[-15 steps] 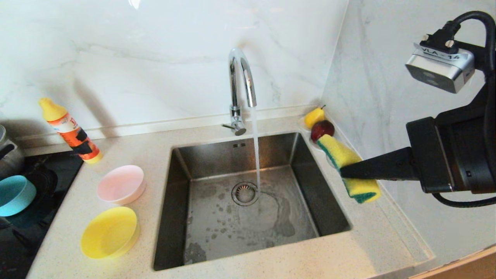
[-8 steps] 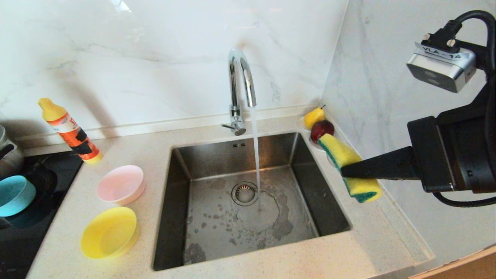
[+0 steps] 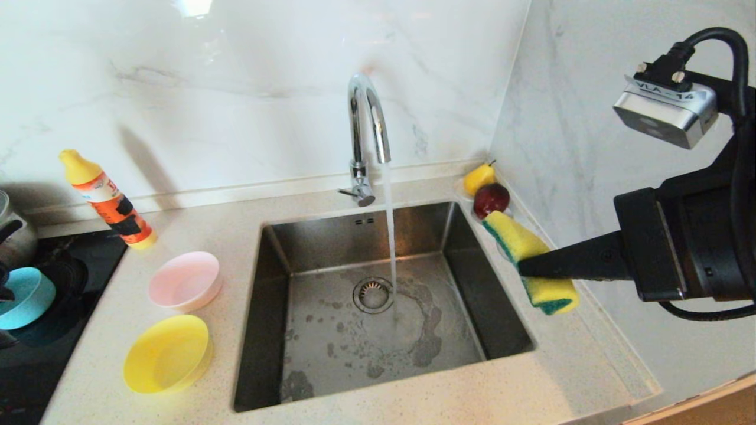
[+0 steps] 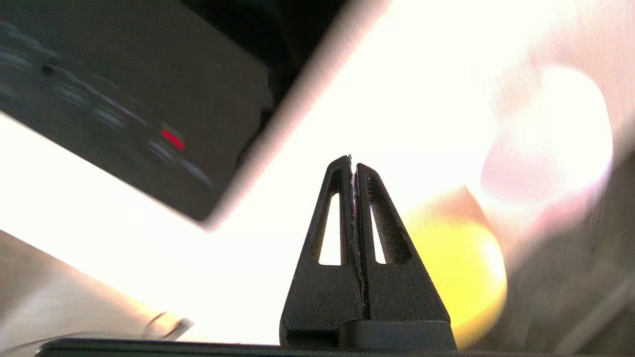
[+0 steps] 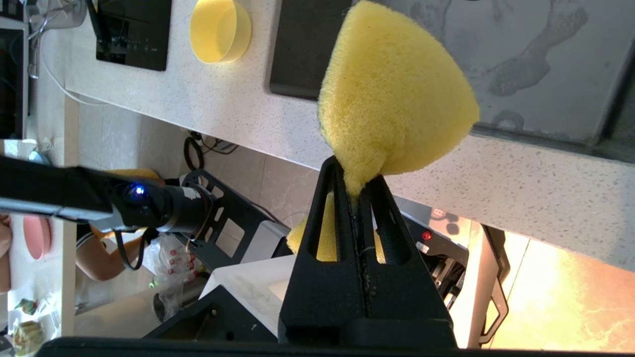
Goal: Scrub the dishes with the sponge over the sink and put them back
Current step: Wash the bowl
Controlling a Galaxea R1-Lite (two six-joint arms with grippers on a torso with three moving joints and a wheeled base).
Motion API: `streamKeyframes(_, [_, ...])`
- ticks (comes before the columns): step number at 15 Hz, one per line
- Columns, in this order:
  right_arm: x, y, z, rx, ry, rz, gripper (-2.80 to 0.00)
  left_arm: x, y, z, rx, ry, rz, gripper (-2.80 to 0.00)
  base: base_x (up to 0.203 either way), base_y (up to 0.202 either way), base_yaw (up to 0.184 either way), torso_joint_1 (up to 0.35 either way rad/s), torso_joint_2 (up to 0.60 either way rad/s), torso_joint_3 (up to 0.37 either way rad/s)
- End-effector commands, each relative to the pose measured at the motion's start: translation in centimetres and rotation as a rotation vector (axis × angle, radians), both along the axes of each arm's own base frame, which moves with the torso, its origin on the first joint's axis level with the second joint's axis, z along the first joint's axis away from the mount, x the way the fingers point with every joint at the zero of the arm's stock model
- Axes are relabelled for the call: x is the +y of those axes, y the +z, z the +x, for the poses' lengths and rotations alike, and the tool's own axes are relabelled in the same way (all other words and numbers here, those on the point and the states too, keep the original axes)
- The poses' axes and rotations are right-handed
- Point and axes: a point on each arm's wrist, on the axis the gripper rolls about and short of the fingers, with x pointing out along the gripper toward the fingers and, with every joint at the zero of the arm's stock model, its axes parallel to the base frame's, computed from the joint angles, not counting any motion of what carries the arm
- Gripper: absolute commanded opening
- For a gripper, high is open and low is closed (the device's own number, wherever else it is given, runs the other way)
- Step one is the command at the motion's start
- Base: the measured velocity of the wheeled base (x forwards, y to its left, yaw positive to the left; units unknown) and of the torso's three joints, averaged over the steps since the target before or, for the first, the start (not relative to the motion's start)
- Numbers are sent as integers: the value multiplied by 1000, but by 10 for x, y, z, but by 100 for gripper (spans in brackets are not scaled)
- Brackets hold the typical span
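My right gripper hovers over the counter just right of the sink, shut on the yellow sponge with its green side. The sponge bulges out past the right gripper. Water runs from the tap into the basin. Left of the sink stand the pink bowl and the yellow bowl. On the black hob sits the blue bowl. In its wrist view my left gripper is shut on nothing, with the yellow bowl blurred beyond it.
An orange detergent bottle leans at the back left. A pot shows at the left edge by the hob. A pear and an apple sit in the back right corner against the wall.
A dark part has come in at the left edge beside the blue bowl. The right gripper and sponge have barely shifted. The bowls stand where they were.
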Motion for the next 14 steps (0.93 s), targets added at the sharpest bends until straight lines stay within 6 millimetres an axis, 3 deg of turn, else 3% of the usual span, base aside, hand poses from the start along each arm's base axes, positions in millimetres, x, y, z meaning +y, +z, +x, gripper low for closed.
streamKeyframes(1, [1,-1,0,5,-1,-2,-280,-41,9,-1,32,-154,5,-280,0,0,0,0,0,0])
streamKeyframes(4, [1,-1,0,5,-1,-2,-280,-63,-1,14,111,-263,-13,-280,0,0,0,0,0,0])
streamKeyframes(5, [0,0,0,3,-1,1,-280,-63,-6,21,139,-266,-12,0,0,0,0,0,0,0])
streamKeyframes(14, [-1,-2,-1,4,-5,-9,-280,-53,-67,95,258,-249,-88,0,0,0,0,0,0,0])
